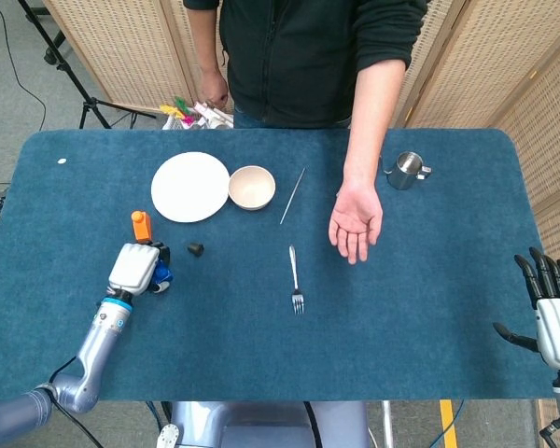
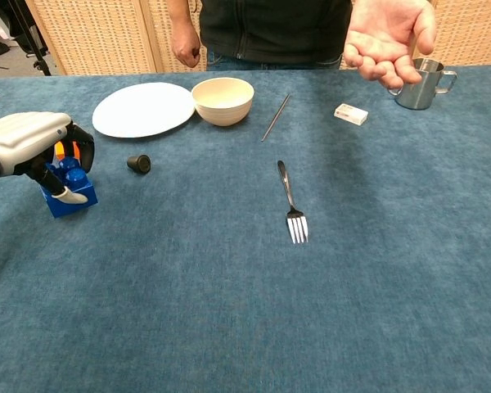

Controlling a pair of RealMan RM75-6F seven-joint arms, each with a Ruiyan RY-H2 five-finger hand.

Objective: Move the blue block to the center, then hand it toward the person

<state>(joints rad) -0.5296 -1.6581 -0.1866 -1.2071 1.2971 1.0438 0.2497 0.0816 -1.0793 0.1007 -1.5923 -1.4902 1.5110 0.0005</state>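
Observation:
The blue block [image 1: 164, 276] [image 2: 69, 197] sits on the blue tablecloth at the left, mostly covered in the head view. My left hand [image 1: 136, 267] [image 2: 29, 140] lies over its top, fingers curled down its far side and the thumb against its near face, gripping it on the table. The person's open palm [image 1: 357, 220] [image 2: 385, 37] is held out right of centre. My right hand [image 1: 553, 317] hovers at the table's right edge, fingers spread, holding nothing.
An orange block [image 1: 141, 222] stands just behind the blue one. A small black cap [image 1: 195, 248], white plate [image 1: 189, 187], bowl [image 1: 252, 187], thin rod [image 1: 293, 194], fork [image 1: 296, 278], metal cup [image 1: 408, 170] and small white box [image 2: 351, 114] lie about the table.

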